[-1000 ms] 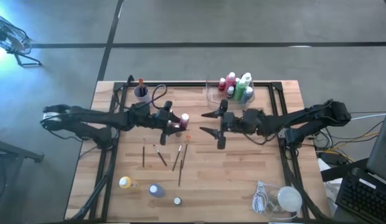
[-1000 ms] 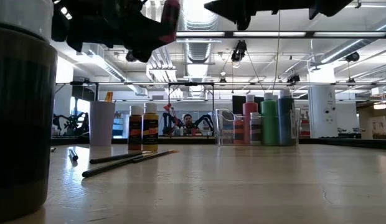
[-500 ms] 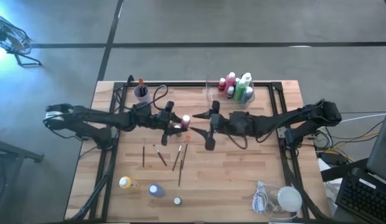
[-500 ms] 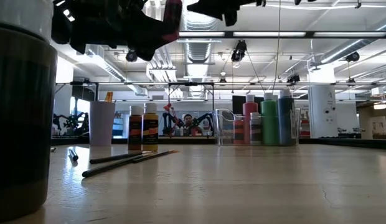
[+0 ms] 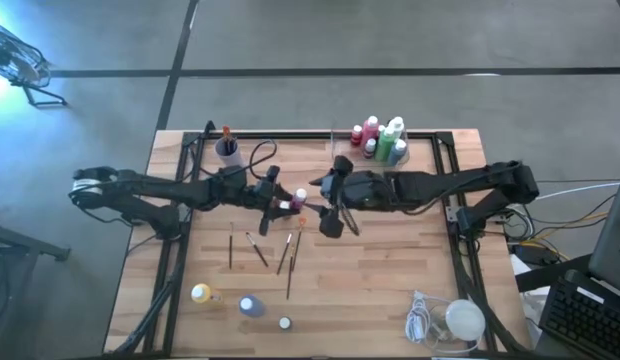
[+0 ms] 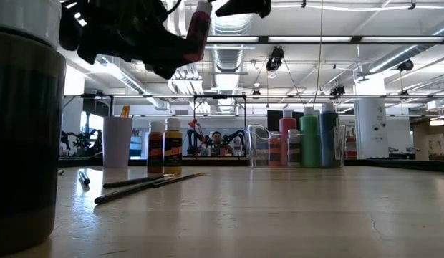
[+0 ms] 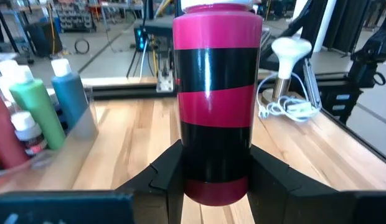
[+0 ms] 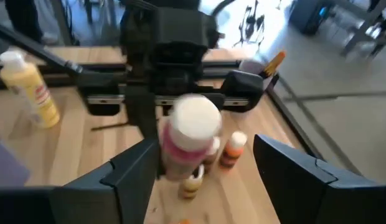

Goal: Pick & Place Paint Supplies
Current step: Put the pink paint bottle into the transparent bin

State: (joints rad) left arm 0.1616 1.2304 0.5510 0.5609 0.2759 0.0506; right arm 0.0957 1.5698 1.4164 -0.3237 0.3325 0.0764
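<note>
We've got the left end effector [image 7: 211,180] clamped on the pink paint bottle [image 7: 216,93], held above the counter [image 5: 390,290] w/ its cap toward the right end effector [image 8: 199,168], fingers spread around it. Risk: right closes off-centre, bottle slips or drops.

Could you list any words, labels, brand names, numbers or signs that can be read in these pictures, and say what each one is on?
No text can be read in any view.
Pink bottle held in the left gripper: black and pink bands only, no visible lettering.
Yellow bottle: red marks on its label, too blurred to read.
Two bottles on the table in the low view: dark labels, too small to read.
Bottles in the clear tray: labels too small to read.
</note>
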